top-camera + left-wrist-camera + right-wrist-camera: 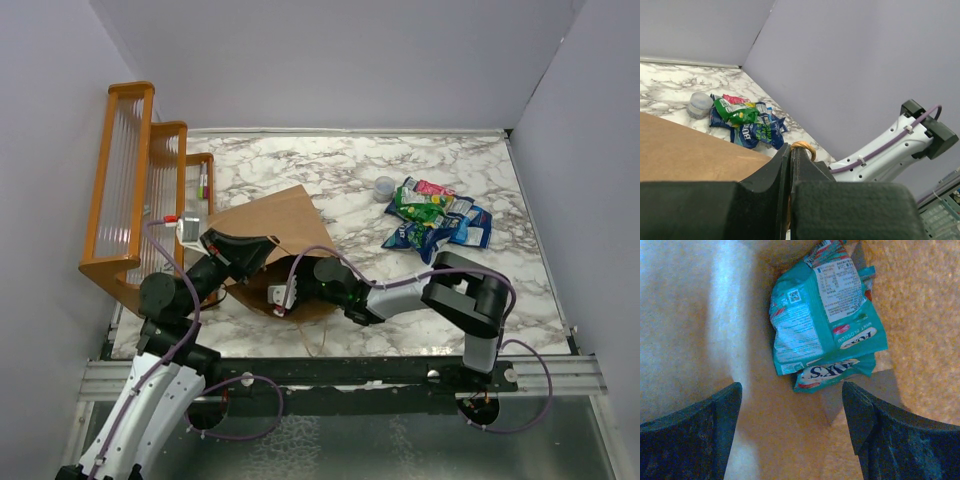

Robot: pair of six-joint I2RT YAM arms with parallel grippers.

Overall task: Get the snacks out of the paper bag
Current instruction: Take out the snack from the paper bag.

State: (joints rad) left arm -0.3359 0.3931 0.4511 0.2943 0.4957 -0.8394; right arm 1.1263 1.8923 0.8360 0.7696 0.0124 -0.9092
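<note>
Two arms to follow from above: pinching the upper lip of the paper bag [280, 215] with the left fingers [255, 250], reaching into its mouth with the right fingers [283, 295]. Lying on its side toward the near left corner of the counter [350, 160], mouth turned to the near edge. Heaped outside, toward the far right corner: snacks [437, 215], beside a clear cup [384, 186]. Along the left edge, close beside the bag: an orange rack [130, 180].

From the left wrist: pressed shut on the bag's twisted handle [802, 147], apparently holding the mouth up.

From the right wrist: spread wide, gripping nothing, just short of two teal packets [822, 320] overlapped on the bag's inner wall.

Judged step: fetching what is left inside. Next, probably: advance over the nearer packet, close, draw back along the same line. Little room between the paper walls; plenty of bare counter toward the right edge for setting down.
</note>
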